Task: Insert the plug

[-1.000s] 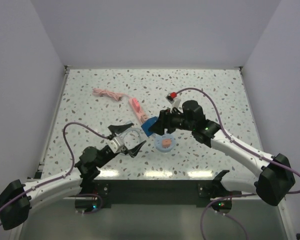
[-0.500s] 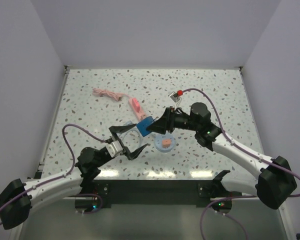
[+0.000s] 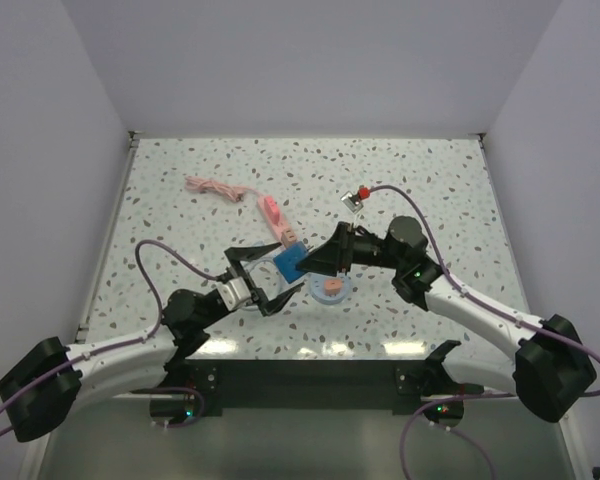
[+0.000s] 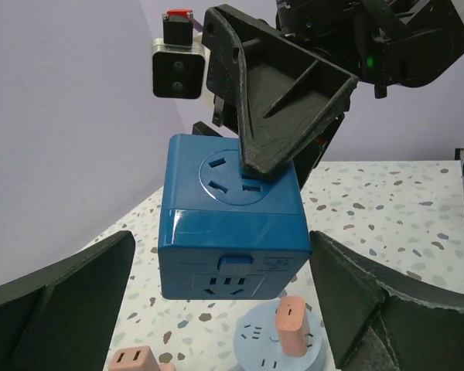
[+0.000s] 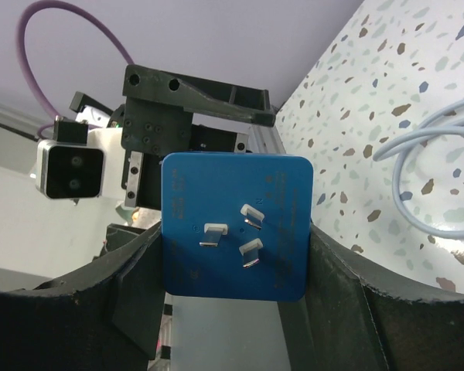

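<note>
R tool clamped on blue cube adapter, held off the surface nr centre of top view. Its 3 prongs face the R wrist cam. L tool wide open, fingers either side of the cube, not touching. Lower centre of L wrist view: round pale-blue socket w/ pink plug in it. Pink strip lies just upper left of cube.
</note>
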